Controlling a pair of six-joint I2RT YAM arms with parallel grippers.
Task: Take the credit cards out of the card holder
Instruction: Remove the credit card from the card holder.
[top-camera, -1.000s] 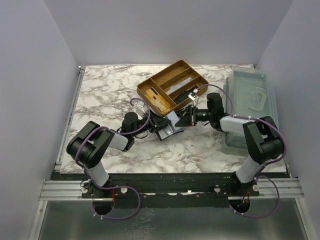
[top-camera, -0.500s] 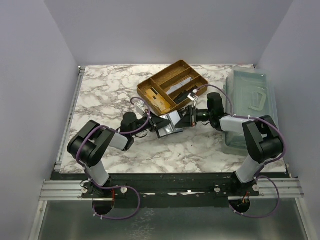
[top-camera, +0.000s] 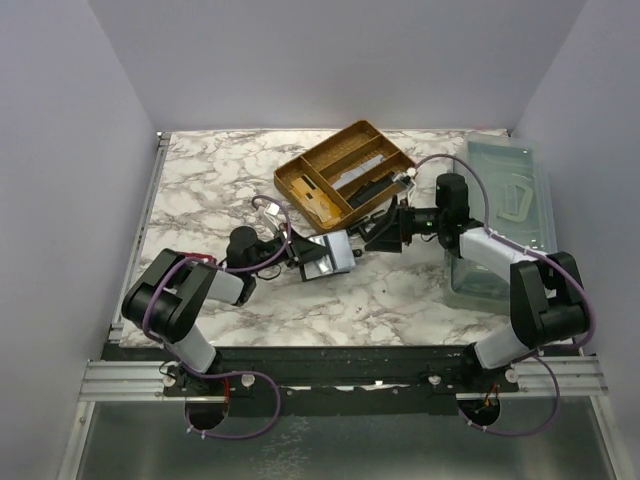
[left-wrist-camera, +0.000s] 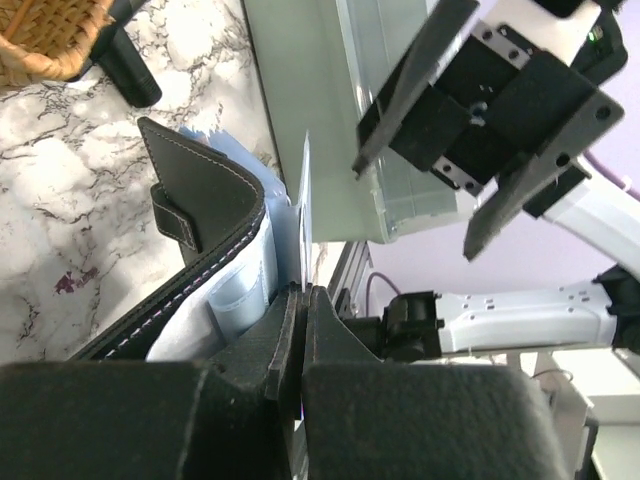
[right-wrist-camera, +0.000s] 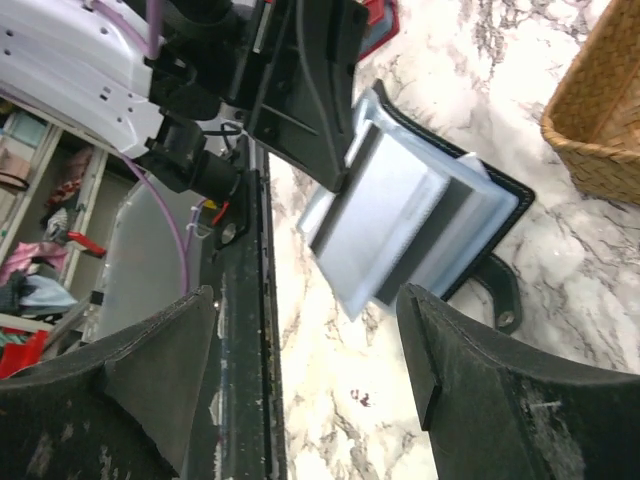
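The left gripper (left-wrist-camera: 303, 300) is pinching fully closed on the open black leather card holder (left-wrist-camera: 205, 195). The pale grey-blue plastic sleeves (right-wrist-camera: 385, 215) are fanning out of it toward the right gripper (right-wrist-camera: 305, 300), which is standing wide apart and empty just in front of them. To pull well, I reckon the right gripper should be closing on the nearest card's free edge only and drawing straight out along the pocket while the left is bracing. I am struggling to count the overlapping sleeves, or to tell whether the left pinch is catching a card too.
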